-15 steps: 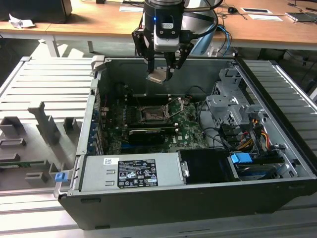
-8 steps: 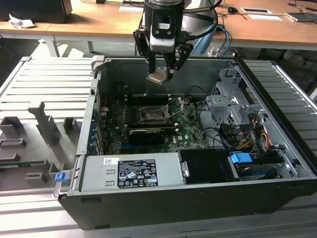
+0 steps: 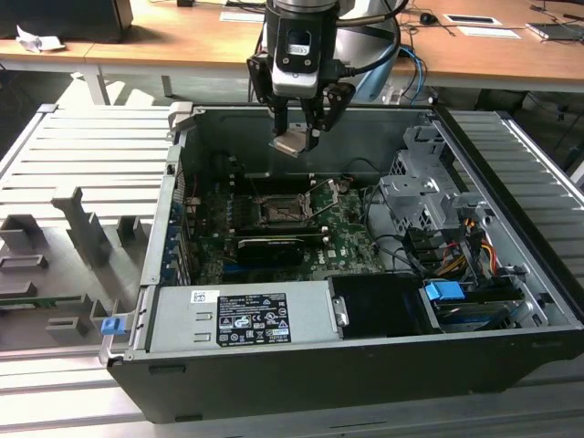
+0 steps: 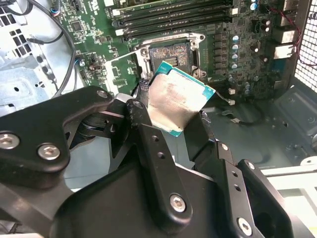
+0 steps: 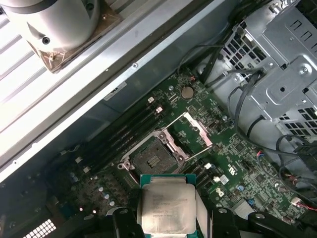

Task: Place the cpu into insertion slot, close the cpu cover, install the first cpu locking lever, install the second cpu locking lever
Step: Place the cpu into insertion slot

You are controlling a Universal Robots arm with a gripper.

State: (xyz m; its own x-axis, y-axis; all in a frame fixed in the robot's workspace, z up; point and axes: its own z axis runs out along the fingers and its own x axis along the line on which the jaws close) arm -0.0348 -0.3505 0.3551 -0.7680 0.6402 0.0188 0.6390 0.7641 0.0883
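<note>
I had the black fingers (image 4: 144, 136) set wide on two opposite edges of the thin, square, silvery-tan metal cpu (image 4: 177, 101). It hung tilted between them, with the dark, metal-rimmed square insertion slot (image 5: 154, 157) below the fingers and well apart. That tilt worried me: set down crooked, a corner might catch the rim or damage contacts. The face looked dull, smudged and teal-edged.
</note>
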